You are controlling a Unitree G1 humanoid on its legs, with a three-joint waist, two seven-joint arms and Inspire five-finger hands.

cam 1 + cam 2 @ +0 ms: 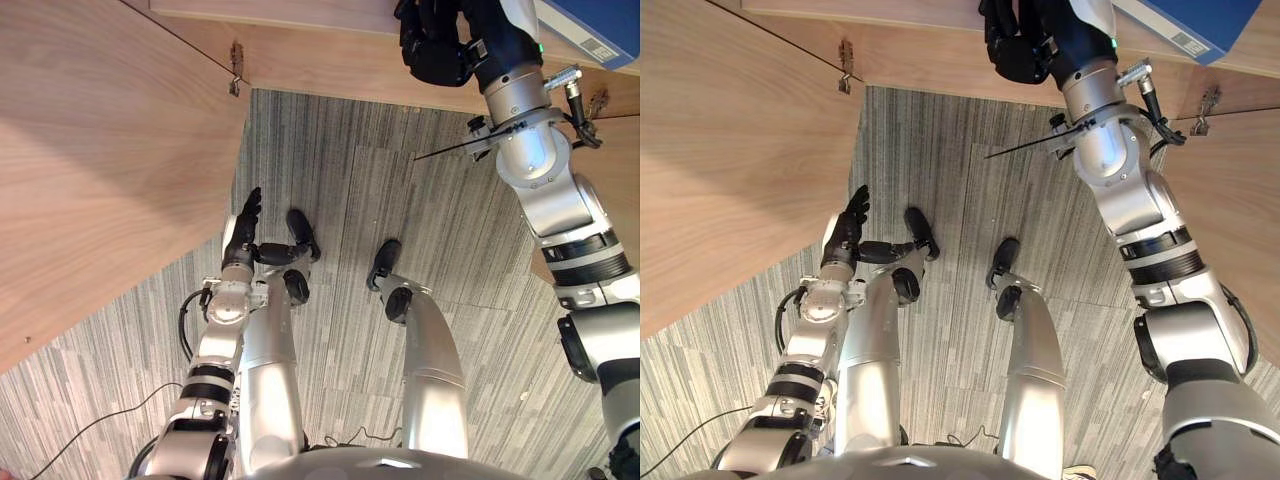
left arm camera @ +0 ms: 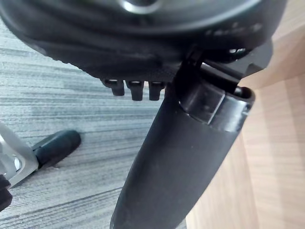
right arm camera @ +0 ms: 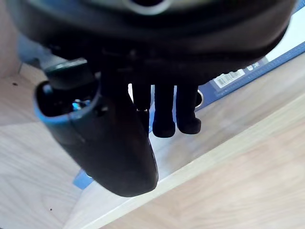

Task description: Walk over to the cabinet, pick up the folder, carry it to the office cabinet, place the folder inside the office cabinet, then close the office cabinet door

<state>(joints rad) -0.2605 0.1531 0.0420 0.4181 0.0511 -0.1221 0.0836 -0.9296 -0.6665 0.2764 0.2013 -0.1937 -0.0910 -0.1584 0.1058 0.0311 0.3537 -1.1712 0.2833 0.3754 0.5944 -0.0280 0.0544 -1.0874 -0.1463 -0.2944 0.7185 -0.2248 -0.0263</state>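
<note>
The blue folder [image 1: 598, 22] with a white label lies inside the wooden office cabinet, on its shelf [image 1: 330, 58], at the top right of the eye views. My right hand [image 1: 437, 42] is raised over that shelf just left of the folder. In the right wrist view its fingers [image 3: 164, 114] are curled closed and hold nothing, with the folder's blue edge [image 3: 267, 64] just past them. My left hand [image 1: 243, 225] hangs low at my side, open, close to the open left cabinet door [image 1: 100, 180].
The left door stands swung out as a large wood panel with a metal hinge [image 1: 237, 72] at its top. A second wood door panel [image 1: 1230, 200] stands open on the right. Grey striped carpet [image 1: 340, 200] lies between them.
</note>
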